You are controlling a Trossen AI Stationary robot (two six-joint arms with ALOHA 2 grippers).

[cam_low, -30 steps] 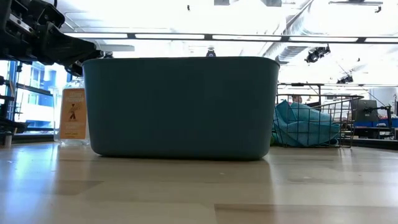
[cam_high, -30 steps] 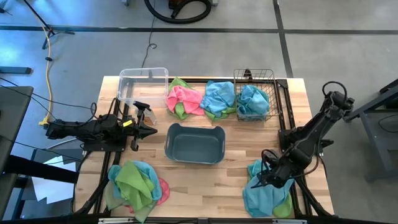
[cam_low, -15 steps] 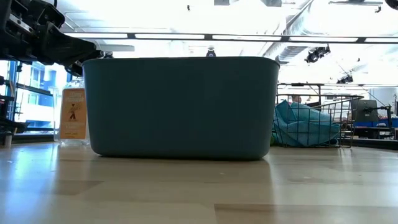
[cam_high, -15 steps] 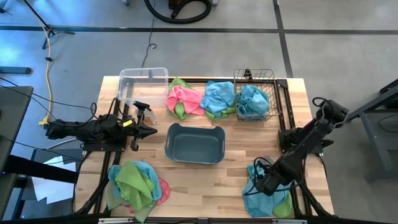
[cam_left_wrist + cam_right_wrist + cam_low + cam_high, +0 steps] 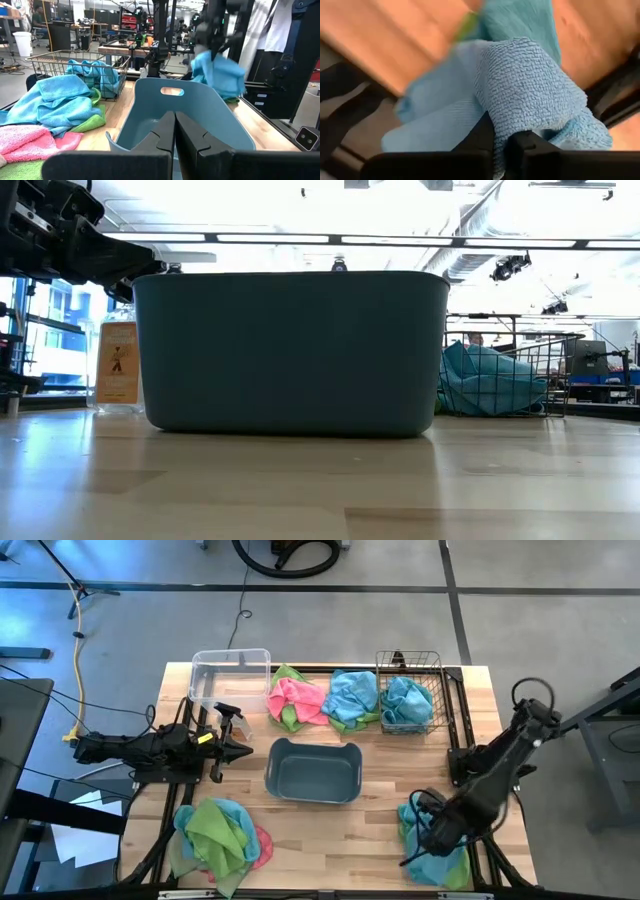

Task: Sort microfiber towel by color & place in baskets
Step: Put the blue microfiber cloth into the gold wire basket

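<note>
My right gripper (image 5: 432, 833) is raised above the pile at the near right corner of the table, and its fingers (image 5: 520, 145) are pinched shut on a fold of the blue microfiber towel (image 5: 530, 85), which bulges up just beyond my fingertips with the rest of it draped below them. A sliver of green towel (image 5: 465, 27) lies farther out past the blue one, not between my fingers. What matters for the next move is where blue belongs: the dark wire-mesh basket (image 5: 410, 690) already holds a blue towel and sits well away from my fingers, toward the far edge of the table on my own right side, so I judge the carry runs straight out along that side. The grey-blue tub (image 5: 313, 771) lies off to my fingers' left, near the middle, and the clear bin (image 5: 230, 677) is farther left again. My left gripper (image 5: 240, 750) waits with its fingers shut on nothing, just beside the tub's left wall, far from this pile; my right arm is plainly the nearer one.
</note>
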